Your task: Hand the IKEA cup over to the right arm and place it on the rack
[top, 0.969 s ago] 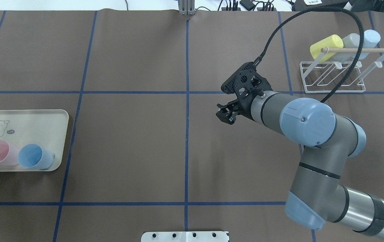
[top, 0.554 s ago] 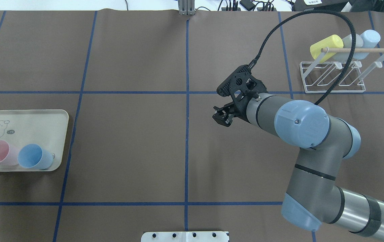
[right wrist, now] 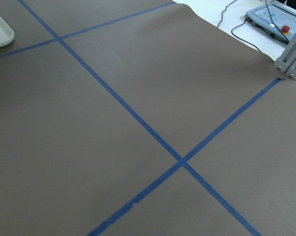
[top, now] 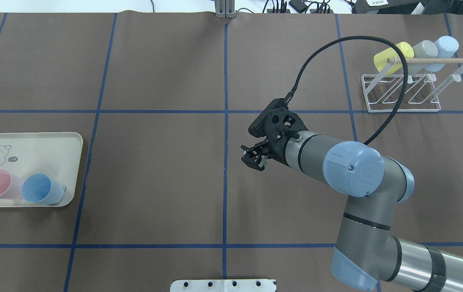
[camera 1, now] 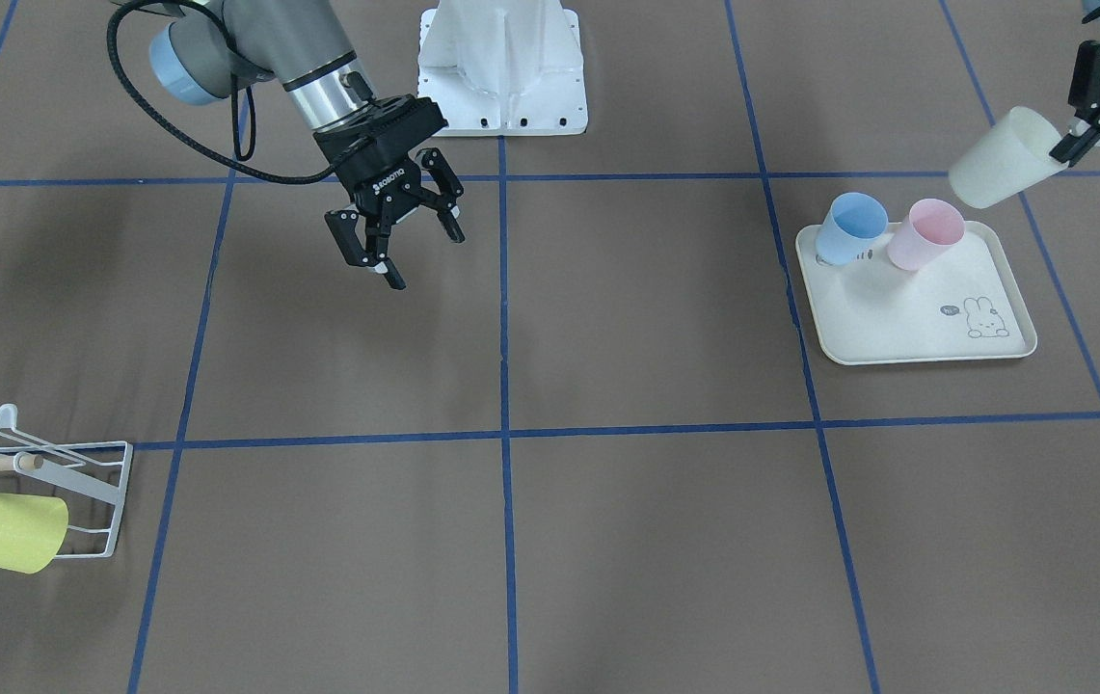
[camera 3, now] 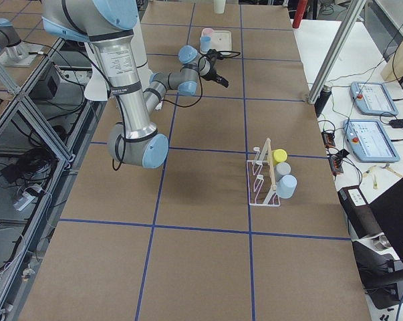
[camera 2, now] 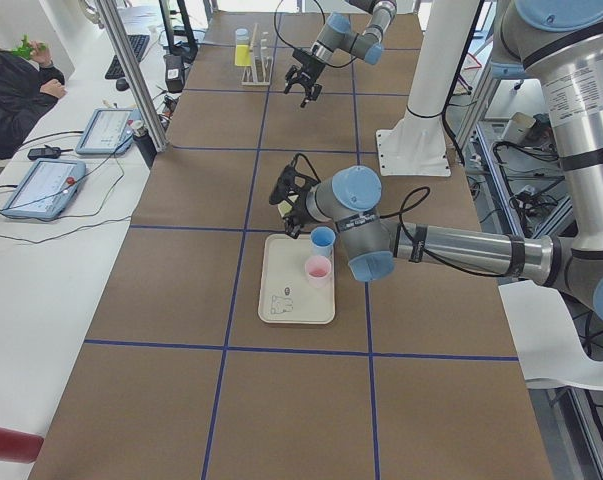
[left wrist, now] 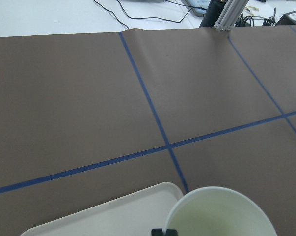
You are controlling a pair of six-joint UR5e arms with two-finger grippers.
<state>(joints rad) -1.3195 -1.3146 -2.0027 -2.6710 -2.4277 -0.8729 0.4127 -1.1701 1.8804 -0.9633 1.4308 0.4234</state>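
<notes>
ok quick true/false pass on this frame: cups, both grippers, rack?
1. The left gripper pinches a cream cup by its rim. True.
2. The right gripper is shut on a cup. False: it is open and empty, over the bare table.
3. A pink cup and a blue cup sit on the tray. True.
4. The rack is empty. False: it holds a yellow cup, a grey cup and a light blue cup.

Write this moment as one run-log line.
black left gripper: shut on cream plastic cup, airborne | black right gripper: open, empty | white wire rack: yellow cup, grey cup, pale-blue cup hung
</notes>
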